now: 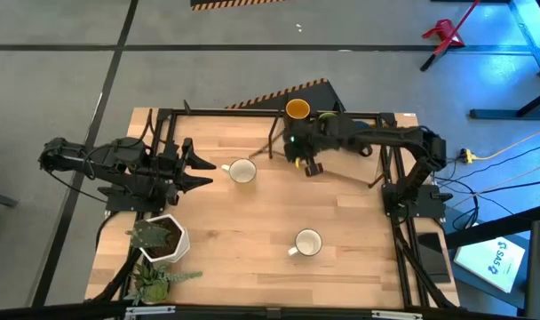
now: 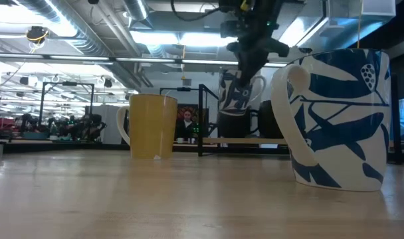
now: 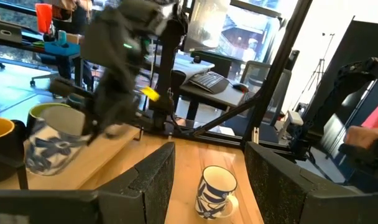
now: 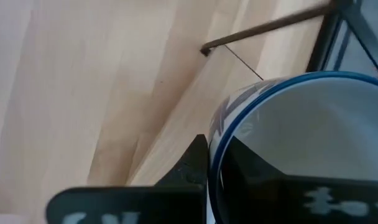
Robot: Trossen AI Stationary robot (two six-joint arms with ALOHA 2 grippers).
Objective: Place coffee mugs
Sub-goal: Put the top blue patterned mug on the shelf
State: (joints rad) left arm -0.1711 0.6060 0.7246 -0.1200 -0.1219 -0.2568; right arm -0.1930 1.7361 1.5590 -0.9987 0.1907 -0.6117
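the right gripper (image 1: 311, 165) is clamped on the rim of a blue-patterned mug (image 4: 301, 143), one finger (image 4: 251, 168) inside the cup, holding it above the table (image 1: 252, 231) near the far edge. a dark mug with yellow inside (image 1: 297, 109) sits just behind it. two more white mugs stand on the table: one (image 1: 242, 172) just in front of the left gripper (image 1: 199, 169), whose fingers are spread, and one (image 1: 306, 243) near the front.

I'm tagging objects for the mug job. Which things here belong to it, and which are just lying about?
Job: right claw, mug it holds, middle mug, front mug, yellow mug at the back.
Lying about: plant pot; left claw waits, open, at the left.
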